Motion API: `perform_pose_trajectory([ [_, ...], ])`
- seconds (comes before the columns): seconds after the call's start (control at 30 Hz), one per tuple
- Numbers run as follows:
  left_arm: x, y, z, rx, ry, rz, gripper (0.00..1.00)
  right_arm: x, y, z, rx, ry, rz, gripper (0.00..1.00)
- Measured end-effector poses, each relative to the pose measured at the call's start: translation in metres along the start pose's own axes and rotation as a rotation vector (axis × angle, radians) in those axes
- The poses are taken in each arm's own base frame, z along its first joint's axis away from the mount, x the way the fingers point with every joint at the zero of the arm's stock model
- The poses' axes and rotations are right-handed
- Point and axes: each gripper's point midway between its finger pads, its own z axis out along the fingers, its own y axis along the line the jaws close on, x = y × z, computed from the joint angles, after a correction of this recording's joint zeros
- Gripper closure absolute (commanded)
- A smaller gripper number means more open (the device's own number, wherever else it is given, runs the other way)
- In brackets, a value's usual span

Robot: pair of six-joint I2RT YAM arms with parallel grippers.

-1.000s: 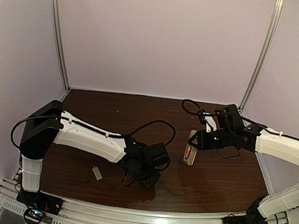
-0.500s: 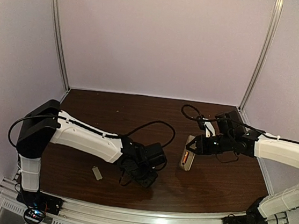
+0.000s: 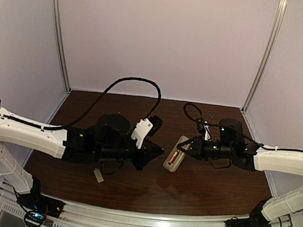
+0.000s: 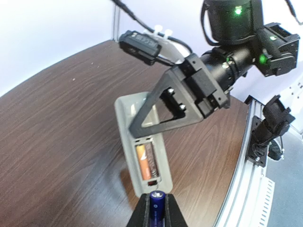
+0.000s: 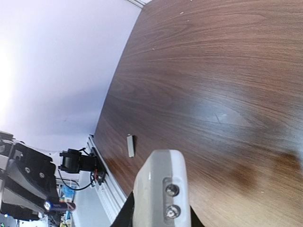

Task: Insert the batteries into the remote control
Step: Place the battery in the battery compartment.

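Note:
My right gripper (image 3: 185,146) is shut on the white-grey remote control (image 3: 173,154) and holds it above the table, back side up. Its open battery bay holds an orange battery (image 4: 140,161); the slot beside it looks dark. My left gripper (image 4: 157,197) is shut on a blue battery (image 4: 157,204), end-on, just short of the remote's (image 4: 124,113) near end. In the top view the left gripper (image 3: 154,149) sits just left of the remote. The right wrist view shows the remote's end (image 5: 158,182) between my fingers.
The small flat grey cover piece (image 3: 98,175) lies on the brown table near the front, left of centre; it also shows in the right wrist view (image 5: 130,145). A metal rail (image 3: 144,222) runs along the near edge. Black cables loop above both arms.
My left arm has lifted from the table near the cover and turned, pointing at the remote. My right gripper has carried the remote leftward and tilted it.

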Motion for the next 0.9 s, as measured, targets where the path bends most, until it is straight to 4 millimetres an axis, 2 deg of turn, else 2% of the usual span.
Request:
perform_pose_trajectory([
  [0.23,-0.005,-0.016,0.008,0.104,-0.104,0.071,1.0,0.0,0.037,0.006,-0.135,-0.01,0.016,1.0],
  [0.37,-0.019,-0.021,0.006,0.123,-0.17,0.089,1.0,0.003,0.052,0.008,-0.186,-0.004,0.015,1.0],
  [0.53,-0.031,-0.024,0.004,0.131,-0.224,0.105,1.0,0.005,0.063,0.01,-0.23,-0.001,0.02,1.0],
  [0.9,-0.027,-0.016,0.007,0.087,-0.253,0.119,1.0,-0.001,0.083,0.007,-0.319,-0.02,0.043,1.0],
])
